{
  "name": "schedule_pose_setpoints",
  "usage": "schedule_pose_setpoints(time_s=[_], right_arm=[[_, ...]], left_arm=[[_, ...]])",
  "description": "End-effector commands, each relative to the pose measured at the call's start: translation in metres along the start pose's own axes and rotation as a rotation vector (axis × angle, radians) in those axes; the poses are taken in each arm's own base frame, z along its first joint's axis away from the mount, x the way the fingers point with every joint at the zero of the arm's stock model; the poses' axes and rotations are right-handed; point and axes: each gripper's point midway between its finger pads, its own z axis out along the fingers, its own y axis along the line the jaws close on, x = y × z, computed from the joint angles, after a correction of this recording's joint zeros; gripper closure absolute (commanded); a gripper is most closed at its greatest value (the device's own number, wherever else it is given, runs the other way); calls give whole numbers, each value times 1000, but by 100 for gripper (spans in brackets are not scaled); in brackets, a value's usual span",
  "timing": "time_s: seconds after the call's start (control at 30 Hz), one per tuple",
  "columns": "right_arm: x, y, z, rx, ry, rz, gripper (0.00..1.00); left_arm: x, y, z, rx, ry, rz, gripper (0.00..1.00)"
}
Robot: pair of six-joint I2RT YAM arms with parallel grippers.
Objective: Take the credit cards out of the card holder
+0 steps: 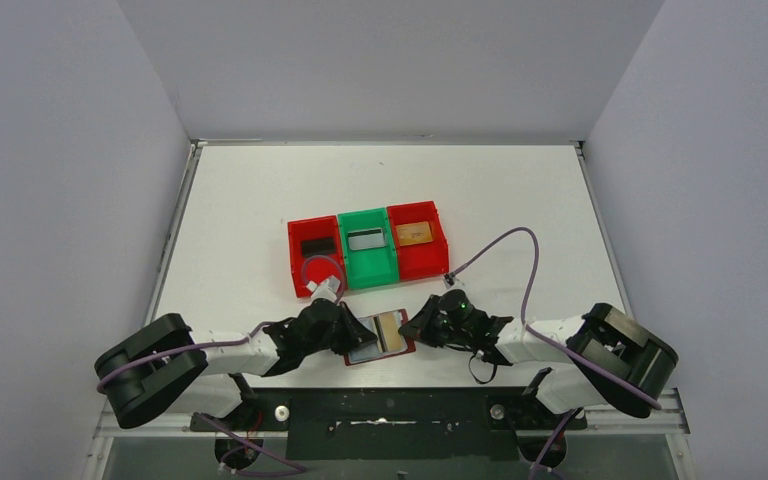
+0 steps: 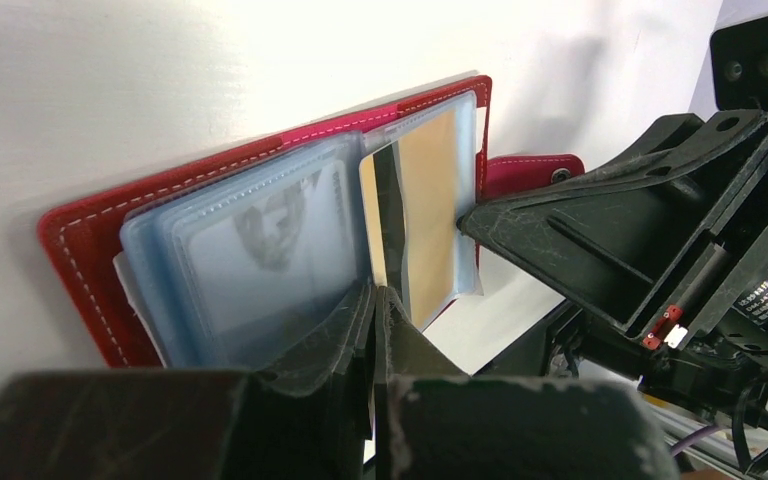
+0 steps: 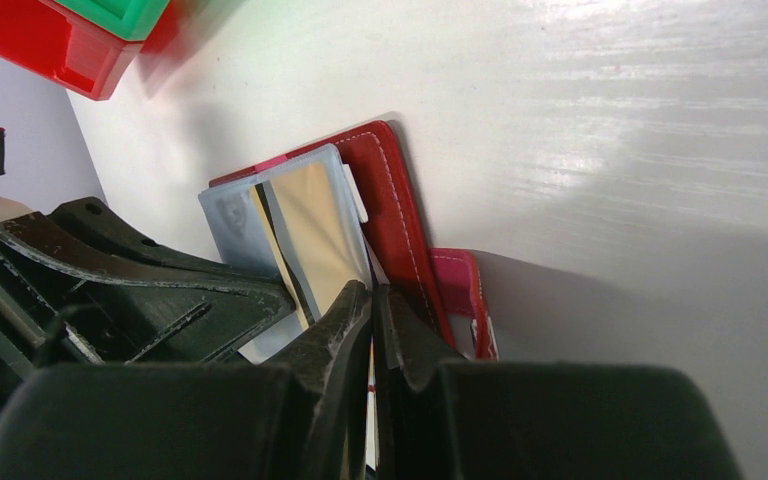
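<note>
Holder [image 2: 75,255]: open on the worktop [image 1: 520,200], bottom centre of the overhead view, hemmed in by both tools.
Left tool [image 2: 375,295]: narrow, nipping the sleeve edge under the gold card [image 2: 430,215].
Right tool [image 3: 372,295]: narrow, pinching the opposite edge beside the snap tab [image 3: 460,285].
Bins [image 1: 368,275]: row just above, near the left wrist.

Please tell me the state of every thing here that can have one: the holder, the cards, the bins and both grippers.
card holder: open, lying flat.
pocketed gold card: inside a clear pocket, not yet out.
left gripper: shut, tips at the holder's pockets.
right gripper: shut, tips at the holder's edge.
left red bin: holds a black card.
green bin: holds a silver-grey card.
right red bin: holds a gold-tan card.
</note>
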Motion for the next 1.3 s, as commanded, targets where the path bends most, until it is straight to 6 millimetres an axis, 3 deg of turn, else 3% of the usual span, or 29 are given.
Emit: schedule_pose_setpoints(time_s=[0.0,0.4,0.6,0.8,1.0,1.27], right_arm=[[8,-37,-5,132,11,-28,100],[9,-39,-5,130,13,-20,100],[16,-37,0,96,47,-22,100],[20,-35,1,84,65,-19,100],[19,-37,0,91,59,-19,100],[18,-36,-2,97,50,-18,100]], left_arm=[[5,3,-5,-22,28,54,100],[3,-5,-5,-25,40,87,100],[-2,-22,-4,54,13,65,100],[-3,-10,2,-5,1,2,80],[-6,7,-5,-62,-43,-57,52],[-16,25,-5,-250,-69,-8,48]])
